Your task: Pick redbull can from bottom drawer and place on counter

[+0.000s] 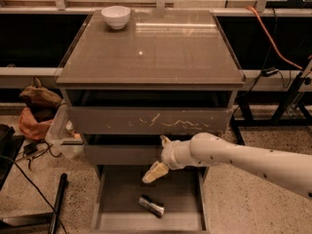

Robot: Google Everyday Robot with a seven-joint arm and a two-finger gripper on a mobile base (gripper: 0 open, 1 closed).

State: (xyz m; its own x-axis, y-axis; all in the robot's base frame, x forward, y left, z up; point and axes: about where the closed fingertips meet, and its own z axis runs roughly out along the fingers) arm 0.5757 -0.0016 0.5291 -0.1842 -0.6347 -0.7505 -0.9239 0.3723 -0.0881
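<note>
The redbull can (pixel 151 205) lies on its side on the flat floor of the open bottom drawer (pixel 112 213), near the middle. My gripper (pixel 155 172) hangs over the drawer at the end of the white arm that reaches in from the right. It is above the can and a little behind it, not touching it. The counter (pixel 161 48) is the glossy grey-brown top of the cabinet, well above the gripper.
A white bowl (pixel 116 16) stands at the counter's back left corner. The drawer with the white-scratched front (pixel 148 121) and the middle drawer (pixel 122 154) sit above the gripper. A bag (pixel 36 112), a clear bin and cables lie on the floor at the left.
</note>
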